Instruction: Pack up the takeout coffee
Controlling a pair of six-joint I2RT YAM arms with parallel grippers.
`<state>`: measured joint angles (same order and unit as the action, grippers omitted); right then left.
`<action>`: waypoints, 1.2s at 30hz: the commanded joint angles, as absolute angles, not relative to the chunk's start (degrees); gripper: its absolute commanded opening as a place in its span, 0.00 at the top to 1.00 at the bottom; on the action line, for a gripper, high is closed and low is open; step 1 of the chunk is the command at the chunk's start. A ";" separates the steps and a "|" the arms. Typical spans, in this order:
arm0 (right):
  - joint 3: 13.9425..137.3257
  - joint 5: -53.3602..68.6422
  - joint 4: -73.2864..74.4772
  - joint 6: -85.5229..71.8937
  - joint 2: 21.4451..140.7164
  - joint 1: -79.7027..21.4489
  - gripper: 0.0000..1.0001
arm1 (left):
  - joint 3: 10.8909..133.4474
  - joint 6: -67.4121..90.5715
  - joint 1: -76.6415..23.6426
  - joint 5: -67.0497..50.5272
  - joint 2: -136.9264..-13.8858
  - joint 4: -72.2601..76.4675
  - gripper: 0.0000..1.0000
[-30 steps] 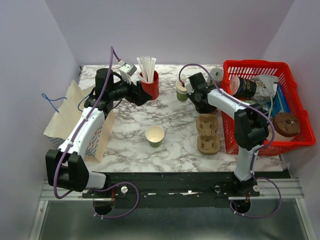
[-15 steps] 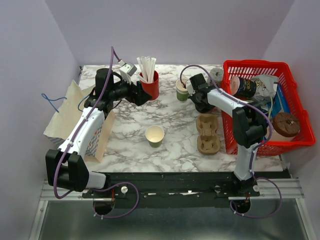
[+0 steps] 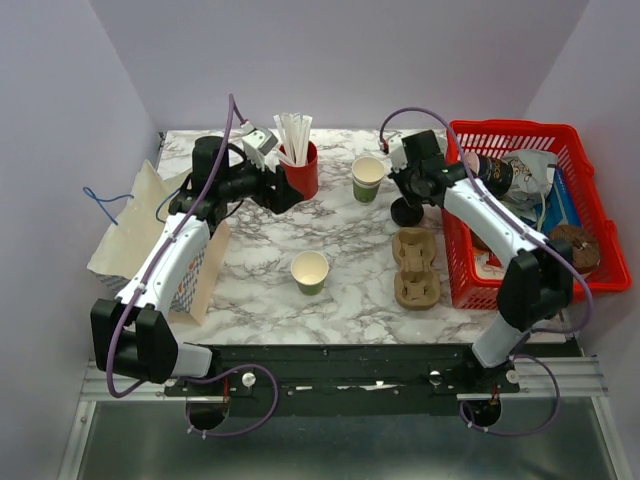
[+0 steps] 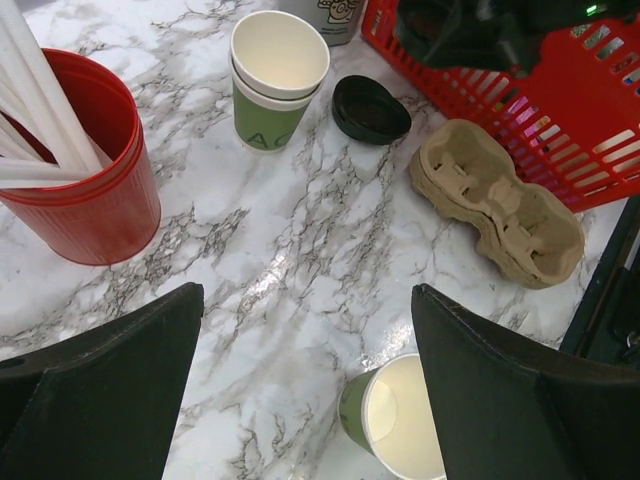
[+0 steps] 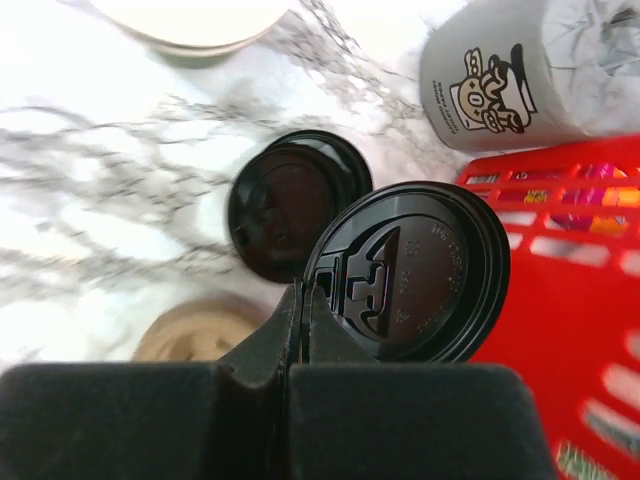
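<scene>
A cream and green paper cup (image 3: 310,271) stands open near the table's middle; it also shows at the bottom of the left wrist view (image 4: 400,420). A nested pair of the same cups (image 3: 367,178) stands at the back (image 4: 275,85). My right gripper (image 3: 408,186) (image 5: 305,300) is shut on the rim of a black lid (image 5: 410,275) and holds it above the table, beside the basket. A second black lid (image 3: 407,211) lies on the table below it (image 5: 290,205) (image 4: 370,108). My left gripper (image 3: 278,193) (image 4: 305,290) is open and empty next to the red cup of straws.
The red cup of white straws (image 3: 300,165) (image 4: 80,170) stands at the back. The brown pulp tray (image 3: 414,266) (image 4: 500,200) lies beside the red basket (image 3: 590,285) (image 5: 560,200), which holds several items. A grey printed cup (image 5: 500,75) stands behind. A paper bag (image 3: 130,225) lies at the left.
My right arm has risen, holding a black lid. The second lid on the table now shows. The left arm has barely moved.
</scene>
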<state>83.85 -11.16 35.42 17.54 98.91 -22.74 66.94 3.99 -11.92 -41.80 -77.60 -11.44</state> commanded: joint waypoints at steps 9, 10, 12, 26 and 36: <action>79.80 33.01 43.24 18.88 80.95 -22.59 0.97 | 65.67 -22.13 -17.66 -38.95 -69.79 -23.29 0.07; 80.67 36.79 43.16 20.03 80.16 -22.59 0.97 | 64.87 -22.76 -17.84 -38.15 -68.05 -23.12 0.08; 81.73 46.72 43.15 21.88 80.42 -22.59 0.98 | 62.68 -24.51 -18.37 -35.87 -66.28 -23.03 0.07; 84.46 83.49 43.15 8.90 91.67 -24.60 0.99 | 53.53 -35.37 -18.54 -33.23 -50.55 -25.17 0.05; 91.85 89.83 42.54 -4.92 103.97 -26.45 0.99 | 46.22 -29.53 -20.21 -34.80 -46.32 -20.21 0.05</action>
<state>90.11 82.32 42.48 -0.08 101.41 -25.19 46.33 -33.43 -19.40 -33.63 -45.91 -24.36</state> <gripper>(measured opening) 0.012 0.951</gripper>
